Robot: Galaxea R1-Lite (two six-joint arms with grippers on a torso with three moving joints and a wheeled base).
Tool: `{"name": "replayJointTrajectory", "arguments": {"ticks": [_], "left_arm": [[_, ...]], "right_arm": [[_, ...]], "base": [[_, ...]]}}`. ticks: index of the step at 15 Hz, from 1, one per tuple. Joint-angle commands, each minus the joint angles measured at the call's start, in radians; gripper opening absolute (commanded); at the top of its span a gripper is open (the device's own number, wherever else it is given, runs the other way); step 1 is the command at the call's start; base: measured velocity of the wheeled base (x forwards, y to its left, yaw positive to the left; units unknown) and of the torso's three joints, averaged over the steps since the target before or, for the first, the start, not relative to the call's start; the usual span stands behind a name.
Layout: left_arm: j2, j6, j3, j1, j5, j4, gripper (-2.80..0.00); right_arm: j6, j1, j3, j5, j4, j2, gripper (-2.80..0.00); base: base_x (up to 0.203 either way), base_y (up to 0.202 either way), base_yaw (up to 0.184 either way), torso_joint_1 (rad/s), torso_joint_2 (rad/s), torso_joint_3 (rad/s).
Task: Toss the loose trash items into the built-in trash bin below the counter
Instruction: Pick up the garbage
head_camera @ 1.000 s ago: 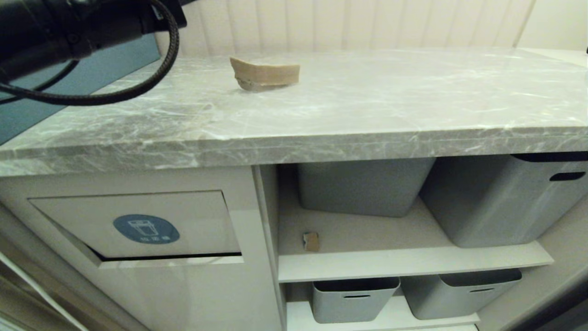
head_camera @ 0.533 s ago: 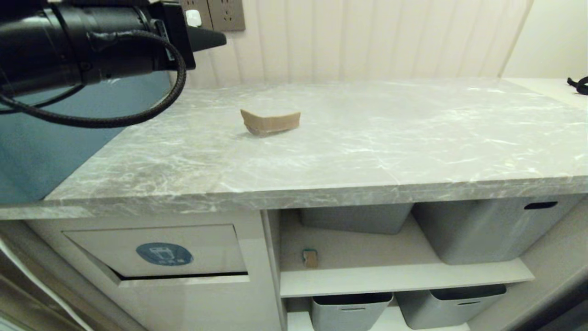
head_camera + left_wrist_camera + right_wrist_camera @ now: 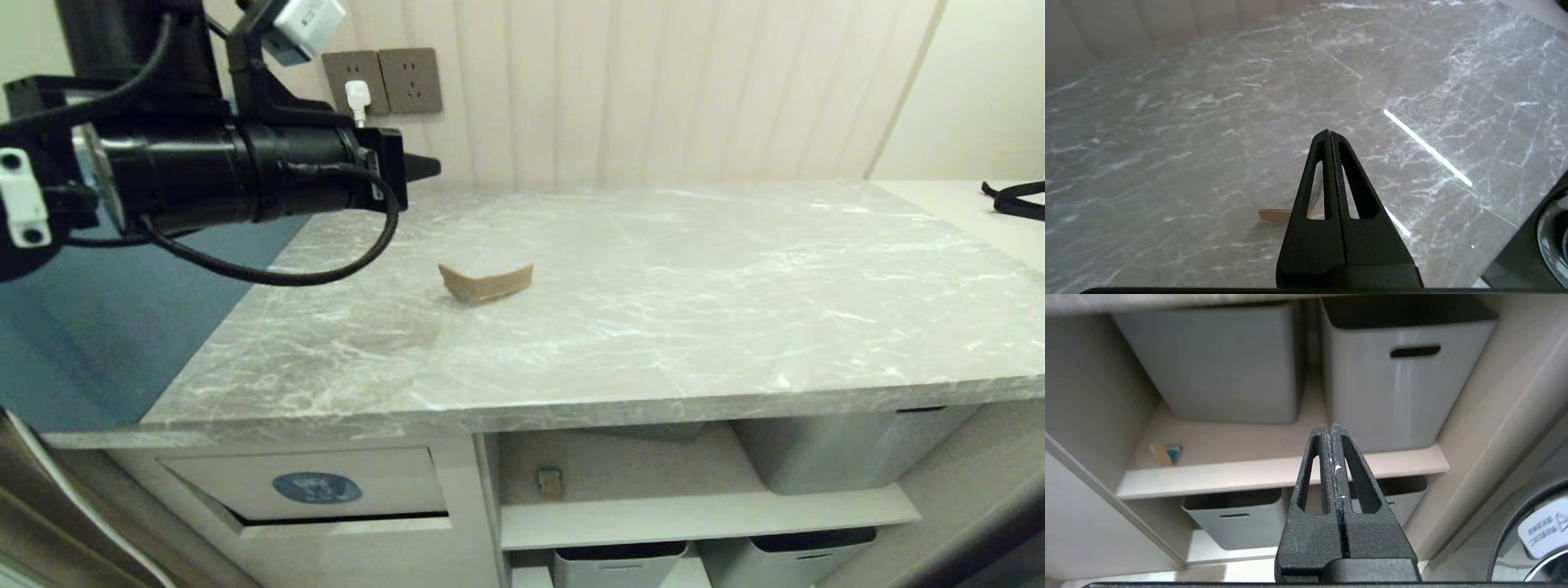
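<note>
A curved cardboard scrap (image 3: 486, 283) lies on the grey marble surface (image 3: 694, 310), towards its left edge and well back from the front edge. The left pincer (image 3: 429, 168) hangs above the surface near the back left corner, level and pointing right, its two fingers pressed together with nothing between them; in the left wrist view the same pincer (image 3: 1329, 136) shows the scrap (image 3: 1274, 215) lying partly behind its fingers.

Below the front edge, at the left, sits the bin flap (image 3: 310, 490) with its blue oval sticker (image 3: 317, 487). To the right of it, a small cardboard scrap (image 3: 550, 483) with teal tape rests on the upper shelf (image 3: 702, 514), near that shelf's left front corner, beside grey tubs (image 3: 824, 457).

The right pincer (image 3: 1330, 430) is down in front of the shelves, fingers pressed together, empty.

A black strap (image 3: 1016, 198) lies at the far right.
</note>
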Motion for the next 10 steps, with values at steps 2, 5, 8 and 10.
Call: {"name": "replayJointTrajectory", "arguments": {"ticks": [2, 5, 8, 10], "left_arm": [[0.047, 0.000, 0.025, 0.003, 0.002, -0.002, -2.80], [0.081, 0.001, 0.025, 0.003, 0.001, 0.006, -2.80], [0.122, 0.005, 0.009, 0.003, 0.001, 0.003, 0.00], [0.152, 0.040, 0.007, 0.006, -0.030, 0.009, 0.00]], "right_arm": [[0.010, 0.001, 0.002, -0.004, 0.000, 0.002, -2.80], [0.014, 0.000, 0.002, -0.006, 0.000, 0.002, -2.80], [0.014, 0.001, 0.002, -0.006, 0.000, 0.002, -2.80], [0.014, 0.000, 0.002, -0.006, 0.000, 0.002, -2.80]], "base": [[0.000, 0.000, 0.000, 0.227, -0.51, -0.283], [0.000, 0.000, 0.000, 0.166, -0.36, -0.205], [0.000, 0.000, 0.000, 0.038, -0.08, -0.045], [0.000, 0.000, 0.000, 0.000, 0.00, 0.000]]}}
